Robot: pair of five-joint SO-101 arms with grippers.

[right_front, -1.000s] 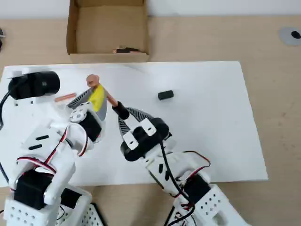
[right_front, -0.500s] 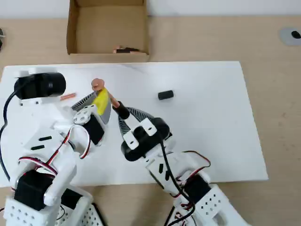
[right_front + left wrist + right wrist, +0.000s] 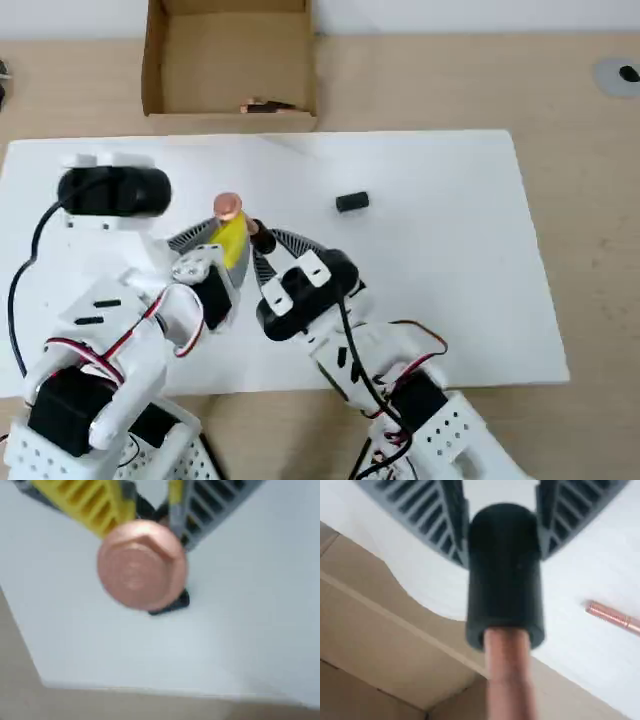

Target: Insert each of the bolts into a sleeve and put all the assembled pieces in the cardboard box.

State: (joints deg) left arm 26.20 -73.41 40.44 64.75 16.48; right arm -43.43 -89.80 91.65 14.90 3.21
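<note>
Gripping bolt [image 3: 142,572] in left gripper [image 3: 150,512], jaws closed on its shank; gripping sleeve [image 3: 505,575] in right gripper [image 3: 502,500], jaws closed, over the worktop [image 3: 580,200] left of centre. Entering bore with shank tip. Align both axes, push slowly, brace sleeve; probably binds if tilted.

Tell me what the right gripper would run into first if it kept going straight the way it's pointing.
The copper bolt held by the left gripper; its shaft is at the mouth of the sleeve the right gripper holds. Farther on, probably the cardboard box, but depth is unclear.
</note>
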